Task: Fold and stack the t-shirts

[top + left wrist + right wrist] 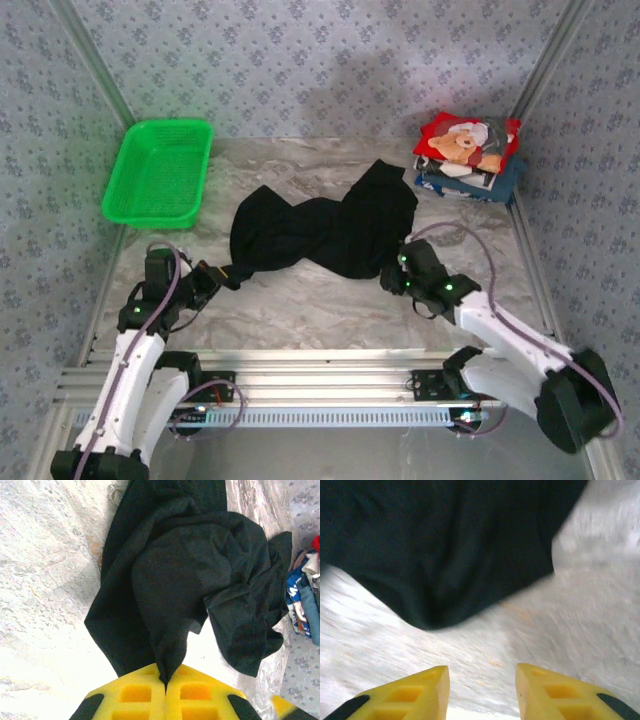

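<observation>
Bright glare; right-wrist view motion-blurred

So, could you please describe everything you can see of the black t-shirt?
The plain black cloth t-shirt lies crumpled and unfolded across the middle of the marbled table, bunched into two lobes with a narrow waist. The left arm's yellow fingers pinch its near-left tip shut; the right arm's fingers stand open just short of its edge.

My top camera sits above and behind the arm bases, looking down over the whole table toward twelve o'clock. My left wrist camera looks close along its fingers toward two o'clock, the right wrist camera even closer toward eleven. All three share the black t-shirt.
</observation>
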`<action>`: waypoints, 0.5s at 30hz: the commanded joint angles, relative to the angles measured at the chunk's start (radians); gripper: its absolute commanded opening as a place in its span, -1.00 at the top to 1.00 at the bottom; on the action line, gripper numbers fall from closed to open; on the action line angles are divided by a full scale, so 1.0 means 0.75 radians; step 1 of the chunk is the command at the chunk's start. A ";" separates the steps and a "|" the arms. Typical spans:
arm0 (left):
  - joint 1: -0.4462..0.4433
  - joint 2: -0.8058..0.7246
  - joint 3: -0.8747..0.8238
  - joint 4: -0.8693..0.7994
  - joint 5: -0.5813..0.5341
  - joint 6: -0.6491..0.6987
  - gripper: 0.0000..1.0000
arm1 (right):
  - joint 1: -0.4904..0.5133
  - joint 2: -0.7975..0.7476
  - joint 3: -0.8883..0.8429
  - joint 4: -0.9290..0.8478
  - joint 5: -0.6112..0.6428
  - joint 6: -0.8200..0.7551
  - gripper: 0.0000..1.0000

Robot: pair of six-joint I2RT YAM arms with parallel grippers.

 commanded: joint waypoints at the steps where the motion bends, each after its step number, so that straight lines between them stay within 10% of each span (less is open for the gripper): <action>1: -0.006 -0.028 -0.025 -0.011 -0.037 -0.047 1.00 | -0.060 -0.030 0.136 -0.020 -0.071 0.063 0.00; 15: -0.010 -0.122 -0.030 -0.097 -0.060 0.022 1.00 | -0.340 1.267 1.168 -0.306 -0.654 -0.192 -0.08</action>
